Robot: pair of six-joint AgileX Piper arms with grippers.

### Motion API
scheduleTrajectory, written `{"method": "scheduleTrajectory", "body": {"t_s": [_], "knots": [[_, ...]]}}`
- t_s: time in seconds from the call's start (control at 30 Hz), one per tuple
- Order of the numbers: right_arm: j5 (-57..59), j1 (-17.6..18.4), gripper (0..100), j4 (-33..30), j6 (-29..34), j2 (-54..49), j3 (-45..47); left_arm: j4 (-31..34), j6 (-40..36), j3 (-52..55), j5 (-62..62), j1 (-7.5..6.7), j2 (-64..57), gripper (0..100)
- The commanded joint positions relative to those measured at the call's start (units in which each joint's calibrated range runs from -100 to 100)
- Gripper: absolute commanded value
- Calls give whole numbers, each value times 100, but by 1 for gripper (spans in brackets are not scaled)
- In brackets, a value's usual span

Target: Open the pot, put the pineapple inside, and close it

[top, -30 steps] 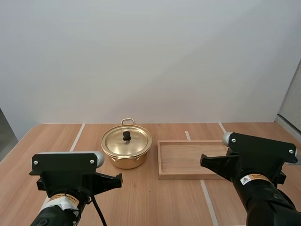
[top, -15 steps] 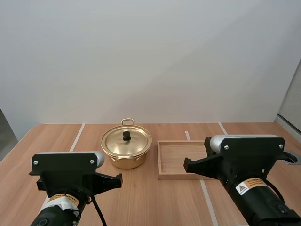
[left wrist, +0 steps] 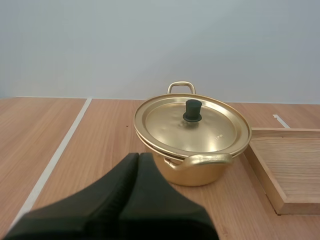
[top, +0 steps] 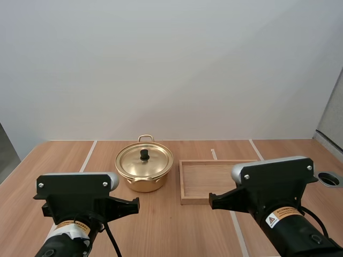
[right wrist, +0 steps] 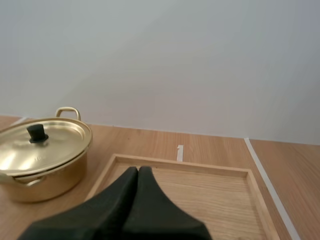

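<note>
1. Left gripper (left wrist: 131, 172) hangs short of the pot (top: 143, 170), fingers pressed together on nothing.
2. Right gripper (right wrist: 137, 182), likewise closed and empty, hangs over the wooden tray (top: 199, 199) beside the pot.
3. Lid (left wrist: 192, 124) sits on the pot; no pineapple to be seen, so this fits either end of the task.

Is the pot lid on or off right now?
On. The lid sits flat on the pot, its rim seated all round and its black knob upright. Both grippers are shut, short of it.
</note>
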Motion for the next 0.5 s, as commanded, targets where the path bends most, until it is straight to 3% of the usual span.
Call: {"method": "scheduleTrajectory", "body": {"t_s": [0.0,0.07,0.47], "knots": [[660,13,0,-508,51,-38,393,30,-48,0,-60,-29,-24,0],[1281,13,0,-393,73,-38,393,30,-48,0,-60,-29,-24,0],[1187,13,0,-536,50,-38,393,30,-48,0,-60,-29,-24,0]]}}
